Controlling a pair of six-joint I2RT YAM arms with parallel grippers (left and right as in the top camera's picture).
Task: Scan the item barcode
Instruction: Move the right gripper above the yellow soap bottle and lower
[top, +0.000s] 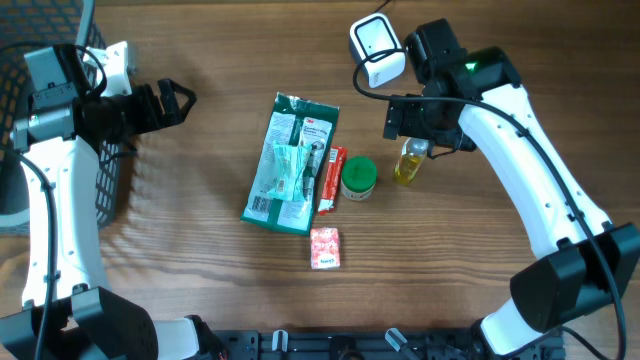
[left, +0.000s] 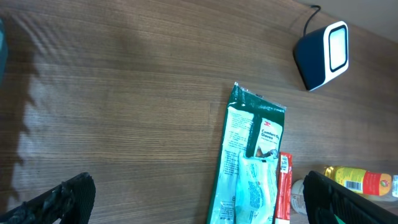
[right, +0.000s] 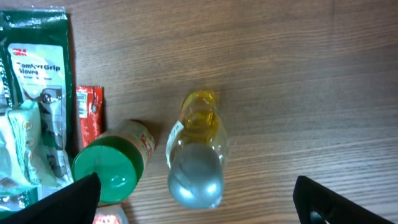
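Observation:
The barcode scanner (top: 378, 50), white with a dark back, stands at the far right of centre; the left wrist view shows the scanner (left: 323, 55) too. Several items lie mid-table. An upright yellow bottle (top: 408, 165) with a silver cap (right: 198, 173) stands directly below my right gripper (top: 428, 135). That right gripper (right: 199, 202) is open, its fingers wide on either side above the cap and not touching it. My left gripper (top: 175, 103) hovers open and empty at the far left, well away from the items.
A green glove packet (top: 290, 163), a red stick packet (top: 331, 178), a green-lidded jar (top: 358, 178) and a pink packet (top: 325, 248) lie near the bottle. A black mesh basket (top: 105, 165) stands at the left edge.

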